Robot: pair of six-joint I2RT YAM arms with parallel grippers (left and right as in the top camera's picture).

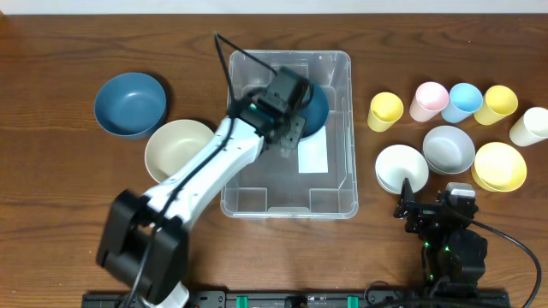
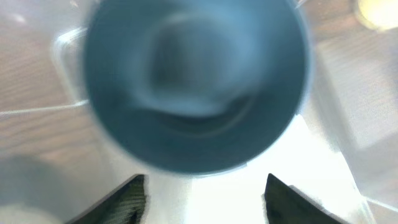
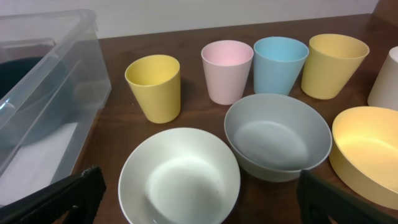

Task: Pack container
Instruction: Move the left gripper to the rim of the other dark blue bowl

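Container (image 1: pixel 287 195) sits at the centre of the overhead frame, and the left gripper (image 2: pixel 205 190) hangs inside it over a dark blue bowl (image 1: pixel 317 109). Its jaws are spread wide with nothing between them. The bowl lies just beyond the tips, sitting in the bin's upper half, I'd guess so that the rest of the floor is free for more pieces. That lower half is bare (only the white label (image 1: pixel 312 156) shows there). The arm crosses the left rim, so any way out has to go upward first. At lower right the right gripper (image 3: pixel 205 196) rests with jaws wide too, empty, facing a white bowl (image 3: pixel 179 177), a grey bowl (image 3: pixel 277 134) and a row of cups (image 3: pixel 227 70). These stand close together on the surface (image 1: pixel 60 205), with little gap between them.
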